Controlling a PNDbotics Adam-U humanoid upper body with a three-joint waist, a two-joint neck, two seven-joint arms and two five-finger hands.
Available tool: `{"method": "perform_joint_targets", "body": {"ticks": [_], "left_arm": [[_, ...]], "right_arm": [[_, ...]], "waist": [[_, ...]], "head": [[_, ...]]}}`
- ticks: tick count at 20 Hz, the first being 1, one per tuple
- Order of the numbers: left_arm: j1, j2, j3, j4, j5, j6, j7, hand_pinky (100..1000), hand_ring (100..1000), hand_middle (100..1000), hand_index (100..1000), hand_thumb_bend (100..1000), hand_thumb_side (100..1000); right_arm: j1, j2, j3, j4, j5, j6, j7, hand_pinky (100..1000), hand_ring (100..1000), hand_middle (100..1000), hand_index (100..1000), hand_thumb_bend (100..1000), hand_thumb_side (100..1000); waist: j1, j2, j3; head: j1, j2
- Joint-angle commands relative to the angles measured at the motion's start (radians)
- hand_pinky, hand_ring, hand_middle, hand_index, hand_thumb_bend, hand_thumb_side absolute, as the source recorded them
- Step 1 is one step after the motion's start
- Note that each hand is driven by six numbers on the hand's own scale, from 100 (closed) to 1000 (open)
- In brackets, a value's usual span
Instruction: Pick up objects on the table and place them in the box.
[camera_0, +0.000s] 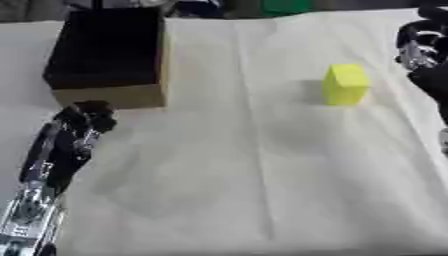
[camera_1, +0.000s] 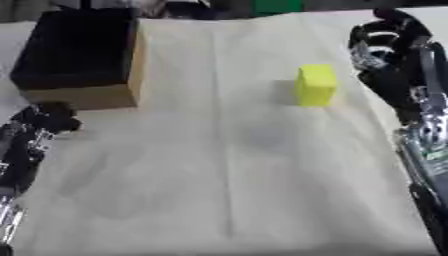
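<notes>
**Yellow block waits beside the right hand**

The yellow block (camera_1: 316, 84) stands upright on the table (camera_0: 262, 190), about as tall as it is wide, in the far right part of the cloth and well short of the right edge. It touches nothing.

The right hand (camera_1: 385, 42) is plainly the nearer one: it hangs just beyond and to the right of the block, near the far right corner, so the block lies to its left and a little toward the robot. Its fingers look curled inward with nothing in them, and they are clear of the block.

The box (camera_0: 109, 52) sits at the far left corner, open and dark inside, well apart from the block. The left hand (camera_0: 87, 117) rests just in front of the box's near wall, fingers bunched on nothing.

To my eye the pickup has not begun, and the right hand would need to uncurl first.
</notes>
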Motion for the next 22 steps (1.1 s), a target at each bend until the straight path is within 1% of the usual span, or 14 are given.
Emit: {"method": "perform_joint_targets", "body": {"ticks": [1, 4, 6, 8, 10, 12, 13, 14, 15, 16, 17, 18, 19, 22], "left_arm": [[-0.007, 0.013, 0.008, -0.012, 0.003, -0.002, 0.003, 675, 613, 597, 716, 458, 567], [-0.007, 0.013, 0.007, -0.012, 0.003, -0.002, 0.002, 675, 613, 597, 716, 458, 568], [-0.006, 0.014, 0.007, -0.011, 0.003, -0.002, 0.002, 675, 613, 597, 716, 457, 569], [-0.005, 0.015, 0.007, -0.011, 0.002, -0.002, 0.002, 675, 613, 597, 716, 457, 569], [-0.005, 0.016, 0.006, -0.011, 0.002, -0.002, 0.001, 675, 613, 597, 716, 458, 569], [-0.005, 0.017, 0.005, -0.010, 0.002, -0.001, 0.000, 675, 613, 597, 716, 457, 570], [-0.005, 0.018, 0.005, -0.010, 0.001, -0.001, -0.001, 675, 613, 597, 716, 457, 570], [-0.005, 0.019, 0.005, -0.010, 0.001, -0.001, -0.001, 675, 613, 597, 716, 456, 570], [-0.004, 0.020, 0.005, -0.010, 0.001, -0.001, -0.001, 675, 613, 597, 716, 456, 570], [-0.003, 0.021, 0.005, -0.009, 0.000, -0.001, -0.001, 675, 613, 597, 716, 457, 570], [-0.002, 0.022, 0.005, -0.009, 0.000, -0.001, -0.001, 675, 613, 597, 716, 457, 570], [-0.002, 0.023, 0.005, -0.009, 0.000, -0.001, -0.001, 675, 613, 597, 716, 457, 570], [-0.001, 0.023, 0.005, -0.008, 0.000, -0.001, -0.001, 675, 613, 597, 716, 456, 570], [0.001, 0.025, 0.004, -0.007, -0.001, -0.001, -0.002, 675, 613, 597, 716, 456, 571]], "right_arm": [[-0.006, -0.020, -0.009, -0.014, -0.005, -0.003, 0.006, 553, 658, 660, 823, 226, 342], [-0.004, -0.034, -0.006, -0.017, -0.001, -0.001, 0.012, 555, 660, 663, 826, 238, 329], [0.001, -0.055, -0.001, -0.022, 0.006, 0.000, 0.024, 557, 663, 668, 831, 255, 312], [0.006, -0.084, 0.006, -0.030, 0.015, 0.000, 0.045, 567, 679, 686, 846, 287, 300], [0.013, -0.120, 0.016, -0.039, 0.025, -0.002, 0.083, 581, 706, 714, 865, 329, 300], [0.019, -0.164, 0.026, -0.048, 0.038, -0.010, 0.146, 606, 748, 755, 890, 378, 309], [0.022, -0.190, 0.032, -0.053, 0.046, -0.018, 0.186, 628, 777, 778, 903, 430, 323], [0.025, -0.216, 0.035, -0.057, 0.054, -0.028, 0.230, 642, 796, 799, 909, 457, 305], [0.026, -0.244, 0.039, -0.059, 0.062, -0.039, 0.275, 655, 814, 813, 913, 499, 304], [0.026, -0.268, 0.040, -0.059, 0.069, -0.050, 0.317, 669, 828, 820, 915, 522, 305], [0.024, -0.292, 0.041, -0.058, 0.083, -0.063, 0.356, 689, 856, 843, 924, 632, 311], [0.021, -0.317, 0.043, -0.053, 0.094, -0.075, 0.395, 692, 859, 845, 925, 642, 312], [0.016, -0.341, 0.045, -0.048, 0.106, -0.087, 0.432, 706, 874, 855, 930, 692, 316], [-0.005, -0.395, 0.047, -0.024, 0.124, -0.116, 0.505, 714, 882, 860, 933, 725, 304]], "waist": [[-0.004, -0.018, 0.002], [-0.004, -0.019, 0.004], [-0.005, -0.019, 0.005], [-0.007, -0.020, 0.006], [-0.009, -0.020, 0.008], [-0.012, -0.020, 0.009], [-0.014, -0.020, 0.010], [-0.015, -0.021, 0.011], [-0.017, -0.021, 0.011], [-0.019, -0.022, 0.011], [-0.020, -0.023, 0.012], [-0.022, -0.024, 0.012], [-0.024, -0.025, 0.013], [-0.028, -0.027, 0.017]], "head": [[-0.003, -0.007], [-0.003, -0.008], [-0.004, -0.008], [-0.004, -0.008], [-0.005, -0.008], [-0.005, -0.007], [-0.005, -0.007], [-0.005, -0.007], [-0.004, -0.006], [-0.003, -0.006], [-0.003, -0.005], [-0.002, -0.005], [-0.002, -0.005], [0.000, -0.003]]}}
